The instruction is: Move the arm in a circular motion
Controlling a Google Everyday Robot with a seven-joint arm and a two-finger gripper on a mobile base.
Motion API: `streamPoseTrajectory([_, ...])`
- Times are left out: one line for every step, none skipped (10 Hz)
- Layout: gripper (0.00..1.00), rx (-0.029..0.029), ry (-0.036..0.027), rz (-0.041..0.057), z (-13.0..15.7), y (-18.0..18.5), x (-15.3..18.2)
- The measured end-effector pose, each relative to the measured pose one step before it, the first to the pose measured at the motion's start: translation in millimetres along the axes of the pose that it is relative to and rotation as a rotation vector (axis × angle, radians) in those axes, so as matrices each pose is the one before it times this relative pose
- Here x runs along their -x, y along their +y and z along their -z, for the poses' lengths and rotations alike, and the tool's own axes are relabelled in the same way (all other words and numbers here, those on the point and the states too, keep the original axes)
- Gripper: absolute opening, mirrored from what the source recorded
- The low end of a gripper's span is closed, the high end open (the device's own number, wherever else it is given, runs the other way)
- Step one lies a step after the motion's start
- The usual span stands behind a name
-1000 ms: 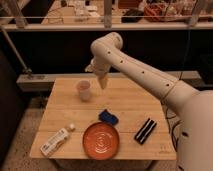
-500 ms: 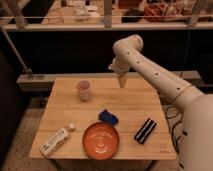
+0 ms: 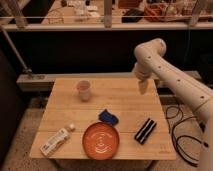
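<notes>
One arm: mine, cream-white (image 3: 172, 75), made of thick smooth tubes with small dark dots along them. It enters from the right edge, climbs to a rounded joint at the upper right, then bends downward.
Gripper: my tapered tip (image 3: 143, 89) points down, hanging above the far right part of the table, near its back right corner.
Gripper state: I cannot tell whether it is released or clenched.
Table: light wooden top (image 3: 125, 100), seen from the front and above.
Cup: pale pink (image 3: 83, 90), upright on the far left part of the table, well apart from my gripper.
Cloth: blue and crumpled (image 3: 108, 117), in the middle of the table, just behind the plate.
Plate: orange and round (image 3: 101, 140), near the front edge, about midway across.
Bottle: white (image 3: 56, 141), lying on its side at the front left, its small cap end toward the plate.
Black item: a dark oblong (image 3: 145, 130) with pale lines along it, lying slanted to the right of the plate. I cannot tell what it is.
Cables: dark loops (image 3: 175, 117) on the floor to the right of the table.
</notes>
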Motion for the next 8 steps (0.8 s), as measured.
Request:
streamPoseTrajectory([0.8,0.01475,0.01488,-0.03448,8.32,32.26,-14.42])
streamPoseTrajectory([0.8,0.00813,0.00704,-0.0176,6.59,23.56,-6.66])
streamPoseTrajectory([0.8,0.00866,0.00074,-0.01066,5.37,18.87,-0.76])
streamPoseTrajectory([0.8,0.01347,0.00071,-0.00712,5.36,23.79,3.31])
streamPoseTrajectory([0.8,0.01278,-0.00458,-0.00082,5.23,22.82,7.13])
streamPoseTrajectory([0.8,0.00936,-0.00936,0.01034,3.71,16.81,10.88])
streamPoseTrajectory([0.8,0.00697,-0.01868,0.02485,4.78,14.09,20.2])
streamPoseTrajectory([0.8,0.00508,-0.0159,0.0337,2.73,6.24,21.26])
